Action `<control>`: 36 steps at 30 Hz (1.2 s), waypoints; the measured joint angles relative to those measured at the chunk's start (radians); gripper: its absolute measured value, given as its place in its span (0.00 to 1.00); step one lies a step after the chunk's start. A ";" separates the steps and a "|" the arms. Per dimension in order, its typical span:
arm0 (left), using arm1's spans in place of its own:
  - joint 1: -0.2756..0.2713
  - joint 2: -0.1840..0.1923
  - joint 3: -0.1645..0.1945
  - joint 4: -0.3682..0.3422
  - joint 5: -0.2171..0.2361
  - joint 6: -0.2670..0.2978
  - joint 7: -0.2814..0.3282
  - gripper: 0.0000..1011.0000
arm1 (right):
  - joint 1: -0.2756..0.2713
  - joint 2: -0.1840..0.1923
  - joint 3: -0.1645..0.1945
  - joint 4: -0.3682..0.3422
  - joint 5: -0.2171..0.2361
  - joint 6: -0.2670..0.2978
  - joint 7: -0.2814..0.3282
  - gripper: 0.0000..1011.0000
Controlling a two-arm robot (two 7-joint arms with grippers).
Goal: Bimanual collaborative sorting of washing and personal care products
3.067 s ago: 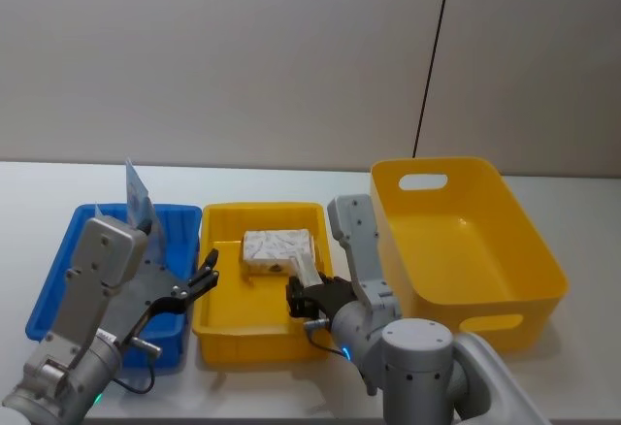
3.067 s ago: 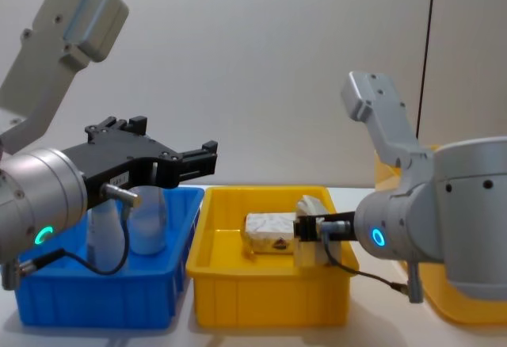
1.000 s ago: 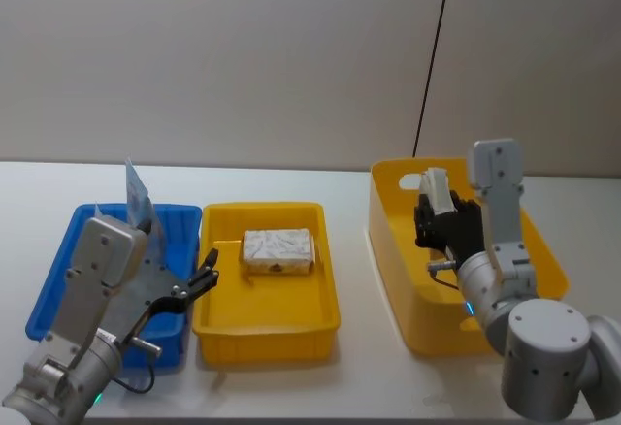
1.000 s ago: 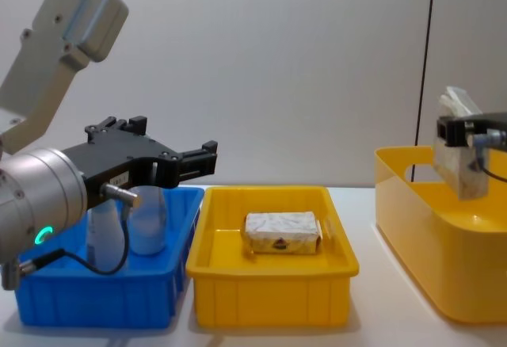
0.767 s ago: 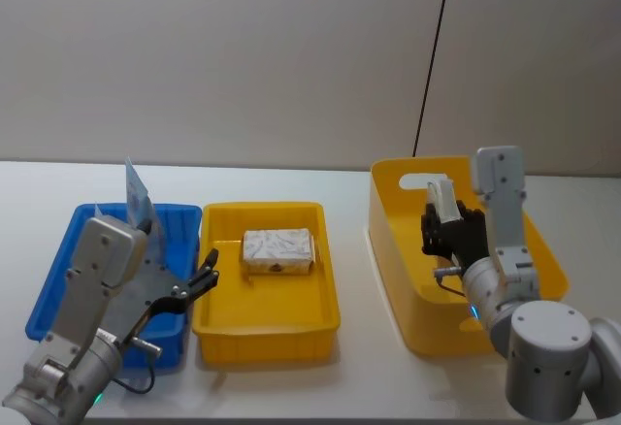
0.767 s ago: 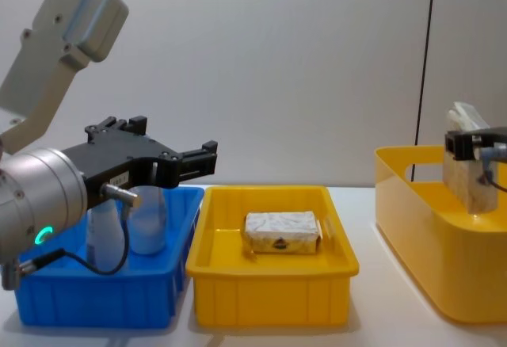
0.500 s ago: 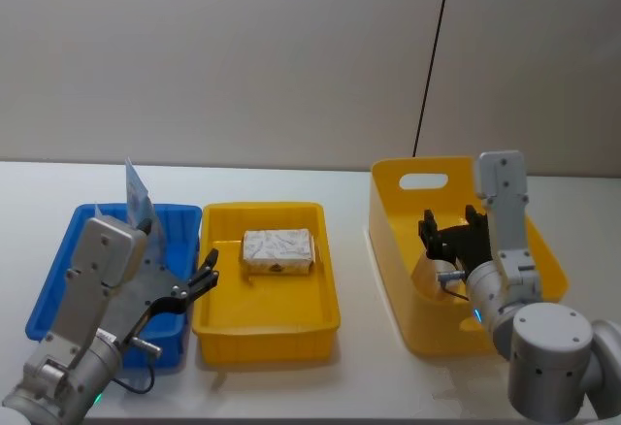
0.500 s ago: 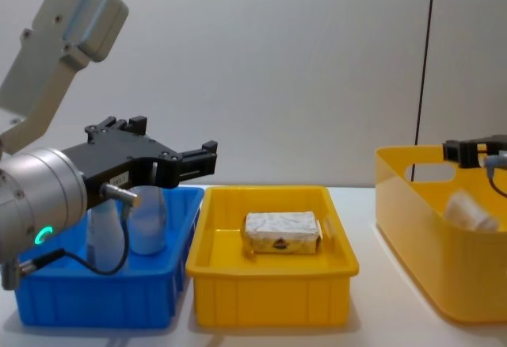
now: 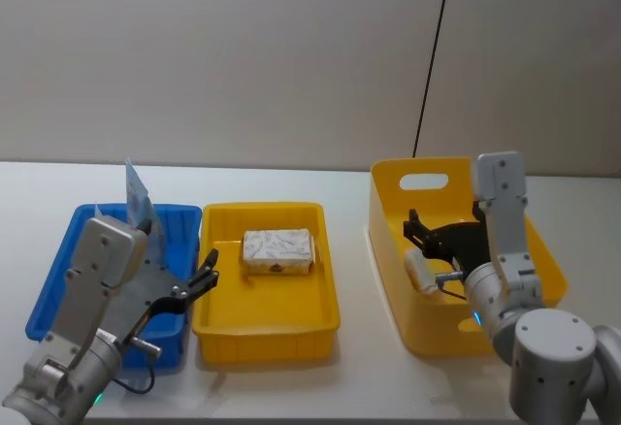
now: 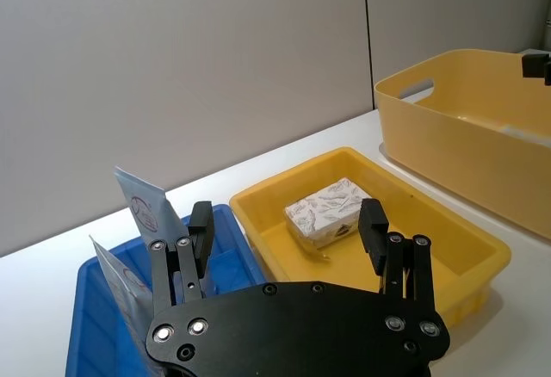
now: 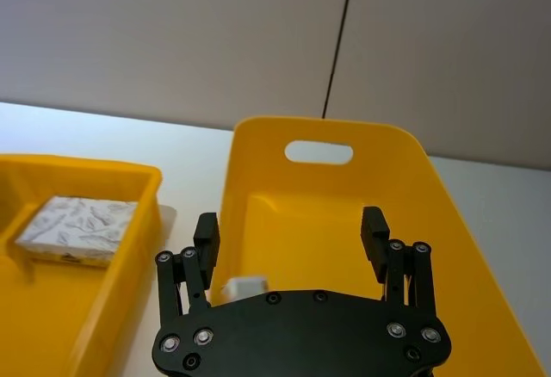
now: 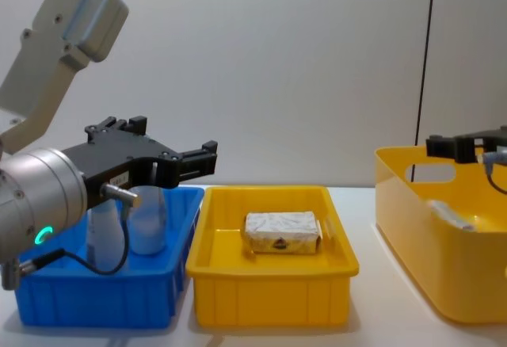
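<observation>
A whitish wrapped bar (image 9: 277, 250) lies in the middle yellow tray (image 9: 262, 333); the chest view shows the bar (image 12: 282, 232) from the side. A whitish packet (image 9: 421, 270) lies inside the big yellow bin (image 9: 529, 250), near its left wall. My right gripper (image 9: 444, 229) hangs open and empty just above that packet (image 11: 244, 287). Light-blue tubes (image 9: 139, 197) stand in the blue tray (image 9: 53, 289). My left gripper (image 9: 206, 279) is open and empty, held over the border between the blue tray and the yellow tray.
The three containers stand in a row on a white table (image 9: 359, 367), with a strip of bare table between the yellow tray and the bin. A black cable (image 9: 435, 47) runs down the wall behind the bin.
My right gripper carried the packet from the yellow tray over the bin, opened, and the packet dropped to the bin's floor. The left arm has not moved.
</observation>
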 joint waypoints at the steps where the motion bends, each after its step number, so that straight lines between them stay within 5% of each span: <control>1: 0.000 0.000 0.000 0.000 0.000 0.000 0.000 0.99 | -0.002 0.001 -0.001 -0.003 0.000 -0.003 0.003 0.99; 15: 0.002 -0.001 -0.003 -0.002 0.007 0.002 0.006 0.99 | -0.034 0.014 -0.024 -0.069 0.003 -0.077 0.072 0.99; 36: -0.007 -0.027 -0.050 0.013 0.054 0.087 0.096 0.99 | -0.046 0.017 -0.033 -0.095 0.006 -0.104 0.098 0.99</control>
